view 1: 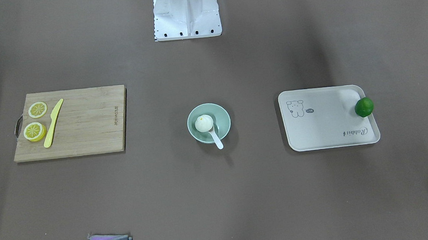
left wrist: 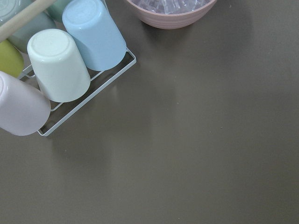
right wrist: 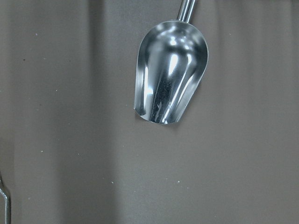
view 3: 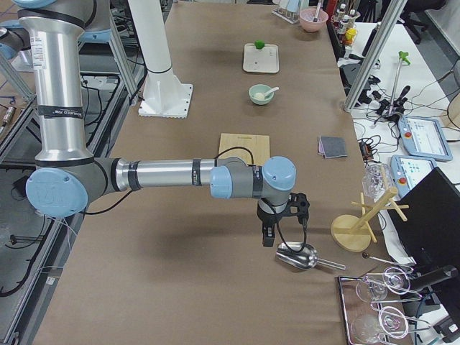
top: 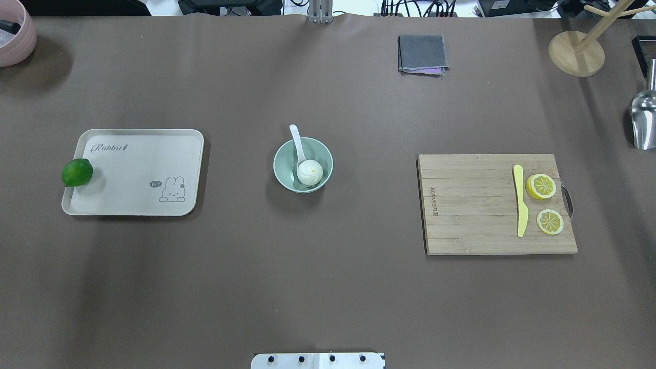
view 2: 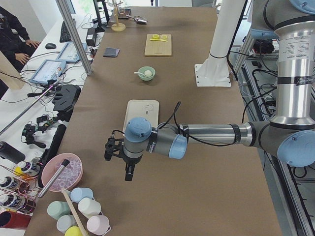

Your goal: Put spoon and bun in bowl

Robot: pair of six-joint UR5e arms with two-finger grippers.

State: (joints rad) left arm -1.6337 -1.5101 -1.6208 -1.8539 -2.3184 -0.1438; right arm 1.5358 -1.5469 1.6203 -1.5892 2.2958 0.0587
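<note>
- Left jaws: they hang from the left arm [view 2: 147,142] over the desk's left end, near the cup rack [left wrist: 60,65] and the pink bowl [left wrist: 170,11]. Only the left side view shows them, but they are wide open; nothing is seen in them.
- Right jaws: they hang from the right arm [view 3: 266,180] at the desk's right end, well above the desk, beside a metal scoop [right wrist: 170,74]. They too stand wide open.
- The green bowl [view 1: 220,115] sits mid-desk, well apart from both arms. The bun [view 1: 204,123] lies inside it, touching the spoon [view 1: 216,139], whose scoop is in the bowl and whose handle overhangs the rim toward the operators' edge.
- The task looks done (both items are in).
- Risk: any arm sweeping back across the centre could clip the overhanging handle and lever the spoon, perhaps the bun too, out. A drop of the right arm could strike the scoop.
- The overhead and front views show the bowl's contents but no arm. The side views show the arms but leave the bowl tiny. The wrist cameras see neither.
</note>
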